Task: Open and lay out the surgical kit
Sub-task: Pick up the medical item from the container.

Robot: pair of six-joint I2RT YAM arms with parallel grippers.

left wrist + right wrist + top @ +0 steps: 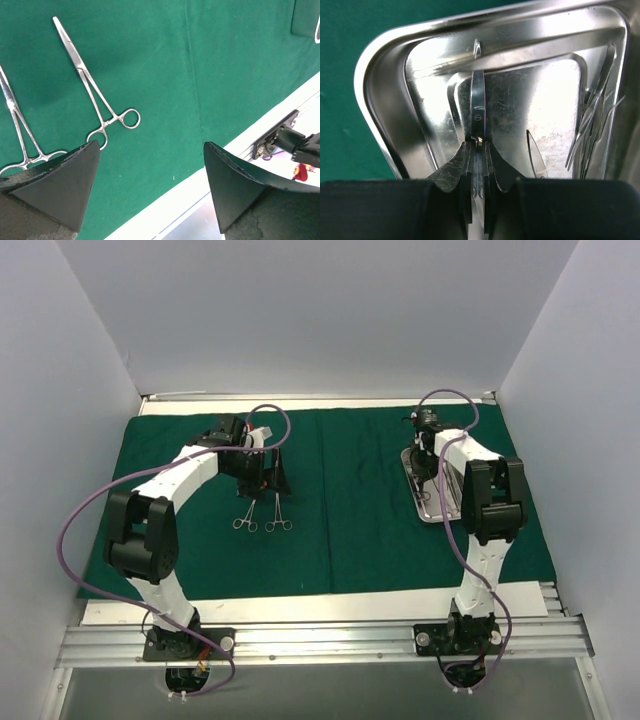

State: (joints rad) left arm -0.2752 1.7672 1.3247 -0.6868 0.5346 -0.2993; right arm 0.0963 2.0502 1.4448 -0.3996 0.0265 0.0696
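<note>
Over the tray, right side: the right gripper reaches into the steel tray, jaws clamped on a slim silver instrument seen edge-on; its type cannot be told.
Tray position: on the right half of the green drape, beside the right arm.
Tray contents: a bundle of loose instruments leans along the right wall; one pointed blade lies just beside the gripped piece.
Left half of drape: first forceps and second forceps lie flat, side by side, rings toward the arm bases.
Left gripper: released, jaws wide with nothing between them, hovering above the cloth near the two forceps.
Risk, grip: the hold is narrow and on a polished edge, so the piece may pivot or slide out when lifted.
Risk, tray: a lift that drags along the floor or wall could snag the neighbouring blade or shift the tray on the cloth.
Risk, placement: a set-down too near the laid forceps could knock them askew. The left arm occupies that zone, so the arms could collide.
</note>
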